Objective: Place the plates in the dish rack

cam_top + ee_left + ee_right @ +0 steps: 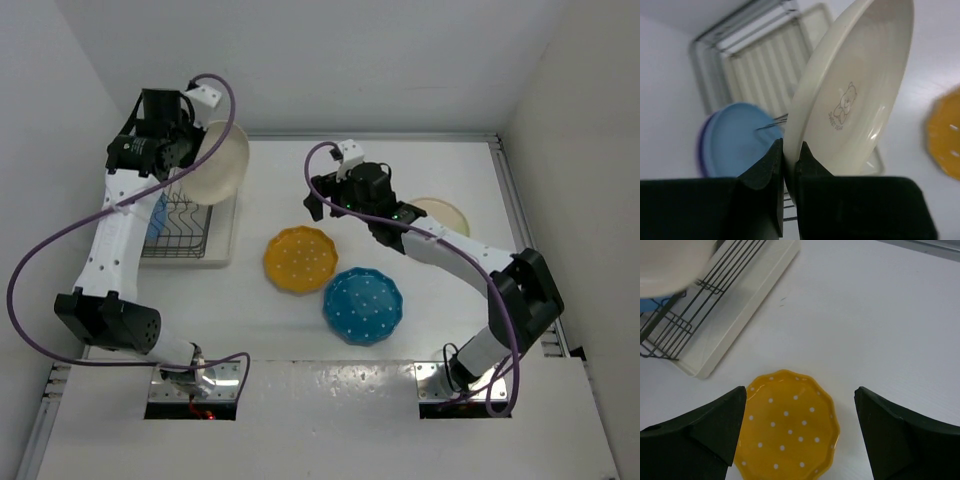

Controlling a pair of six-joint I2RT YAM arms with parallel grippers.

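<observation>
Nearest lie the teal plate (362, 305) and, just beyond, the yellow plate (300, 259), flat on the table (280, 335). The right gripper (800, 405) hangs wide apart over the yellow one, empty. Far left, the left gripper (790, 160) pinches the cream plate (855, 100) by its rim, tilted above the dish rack (185, 225). The plates are likely stiff, glazed, slippery and breakable: grip the rim.

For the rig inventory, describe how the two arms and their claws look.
Both the left arm and right arm have white tubular links between chunky black joint housings. A purple cable loops along each from base to wrist, ending at a small white block. The left claw and right claw have matte black, wedge-shaped fingers. No markings are readable.
</observation>
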